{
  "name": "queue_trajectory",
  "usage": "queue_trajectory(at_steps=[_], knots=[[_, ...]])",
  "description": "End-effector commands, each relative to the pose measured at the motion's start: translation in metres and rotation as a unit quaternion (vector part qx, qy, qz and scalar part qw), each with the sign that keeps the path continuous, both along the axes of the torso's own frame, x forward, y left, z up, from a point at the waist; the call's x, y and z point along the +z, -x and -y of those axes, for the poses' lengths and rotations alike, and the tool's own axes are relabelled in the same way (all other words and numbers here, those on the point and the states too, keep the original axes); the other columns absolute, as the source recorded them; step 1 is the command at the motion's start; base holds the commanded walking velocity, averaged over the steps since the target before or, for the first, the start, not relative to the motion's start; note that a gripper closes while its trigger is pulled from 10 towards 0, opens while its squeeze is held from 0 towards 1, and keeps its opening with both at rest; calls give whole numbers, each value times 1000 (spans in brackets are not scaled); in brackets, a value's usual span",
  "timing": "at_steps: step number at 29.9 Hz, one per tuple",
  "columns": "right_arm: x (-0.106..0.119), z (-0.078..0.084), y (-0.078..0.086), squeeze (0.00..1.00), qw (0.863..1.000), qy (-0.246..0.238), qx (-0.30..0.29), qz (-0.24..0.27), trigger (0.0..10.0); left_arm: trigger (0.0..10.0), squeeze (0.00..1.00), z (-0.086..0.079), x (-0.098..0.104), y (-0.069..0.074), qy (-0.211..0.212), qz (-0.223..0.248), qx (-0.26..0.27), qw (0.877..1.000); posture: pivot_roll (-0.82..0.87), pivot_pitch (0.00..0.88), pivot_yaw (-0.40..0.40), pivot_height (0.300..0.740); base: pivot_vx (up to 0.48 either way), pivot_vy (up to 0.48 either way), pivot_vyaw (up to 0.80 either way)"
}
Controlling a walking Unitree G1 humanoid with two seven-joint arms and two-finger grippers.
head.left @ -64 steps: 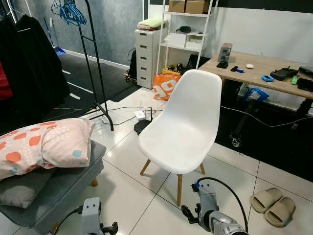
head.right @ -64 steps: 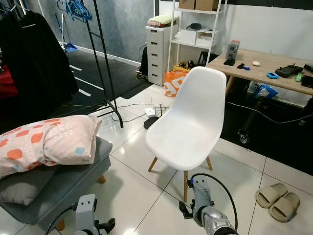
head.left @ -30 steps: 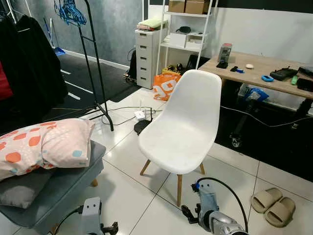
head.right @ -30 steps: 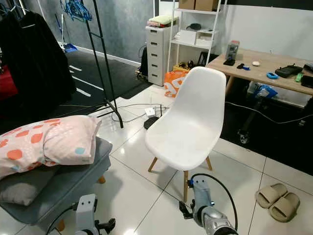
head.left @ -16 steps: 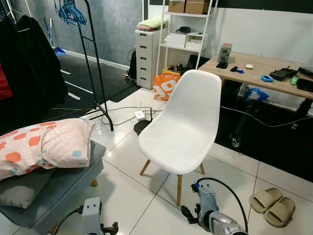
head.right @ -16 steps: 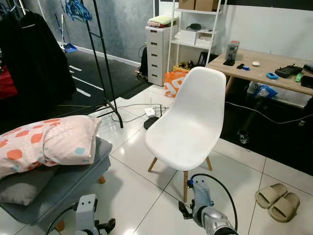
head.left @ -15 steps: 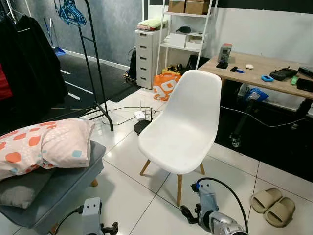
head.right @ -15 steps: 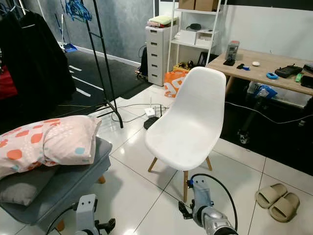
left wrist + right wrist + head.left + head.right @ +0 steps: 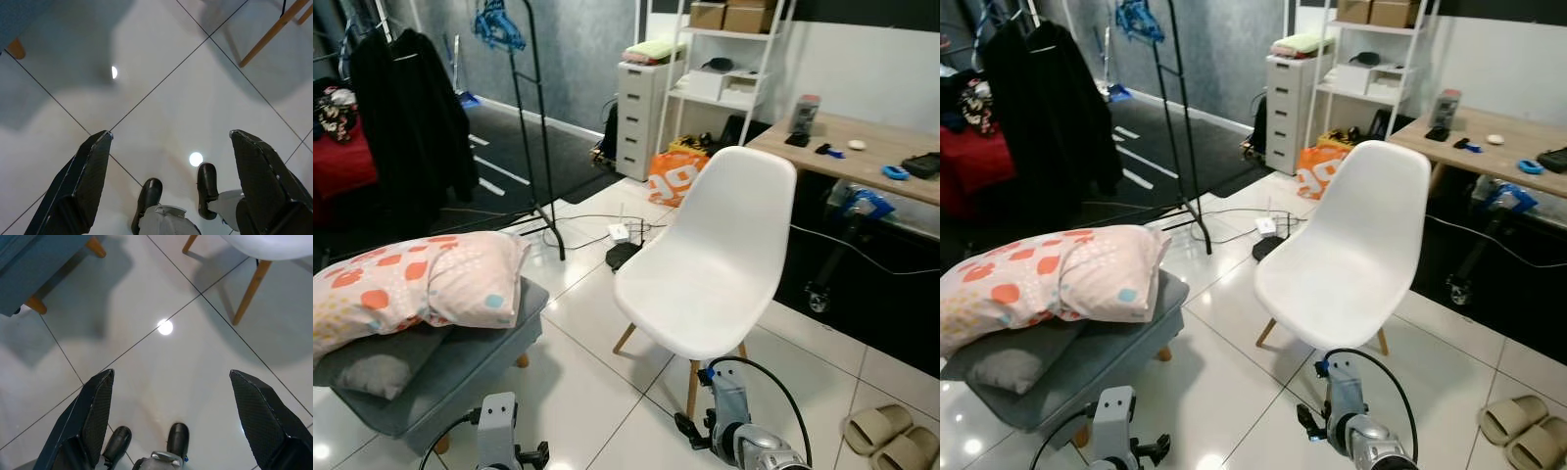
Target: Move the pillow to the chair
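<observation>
right hand (image 9: 168, 416): fingers spread wide, over tiled floor (image 9: 146, 362) | chair (image 9: 264, 245) wooden legs | blue stool (image 9: 34, 264) corner

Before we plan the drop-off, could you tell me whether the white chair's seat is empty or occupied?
Empty. The white chair shows a bare seat, and the pillow lies on the grey stool beside it.

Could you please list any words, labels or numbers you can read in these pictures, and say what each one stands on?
None can be read for certain.
Orange bag by the white drawers: large white characters, too blurred and folded to read.
Cardboard boxes on the top shelf: no legible print.
Items on the wooden desk: too small to read.
</observation>
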State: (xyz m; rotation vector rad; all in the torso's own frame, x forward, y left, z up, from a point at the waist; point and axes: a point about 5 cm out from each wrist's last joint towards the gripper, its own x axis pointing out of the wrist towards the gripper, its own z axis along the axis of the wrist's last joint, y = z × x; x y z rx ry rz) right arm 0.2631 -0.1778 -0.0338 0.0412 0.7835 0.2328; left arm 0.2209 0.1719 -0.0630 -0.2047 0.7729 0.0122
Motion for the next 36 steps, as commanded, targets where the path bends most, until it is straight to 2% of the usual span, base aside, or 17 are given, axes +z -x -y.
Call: queue_trajectory(at_steps=[1,8,20,24,36], knots=[[0,0,1,0,1000,-7,-3,3,10000,10000,0,1,-1,2,7,-1,-5,1000,-139,7,-64,740,0,0,800],[0,-1,1,0,1000,-13,-1,5,10000,10000,0,2,-1,2,8,-2,-12,1000,-139,8,-62,740,0,0,794],[1,0,-1,0,1000,-9,-1,6,10000,10000,0,3,-1,1,8,-4,-14,1000,-136,0,-76,740,0,-444,728],[1,2,-1,0,1000,0,-12,6,10000,10000,0,4,-1,1,9,-3,-11,1000,-136,0,-80,740,0,-442,0],[1,3,-1,0,1000,0,-14,7,10000,10000,0,4,0,0,11,-1,-2,1000,-138,0,-83,740,0,0,0]])
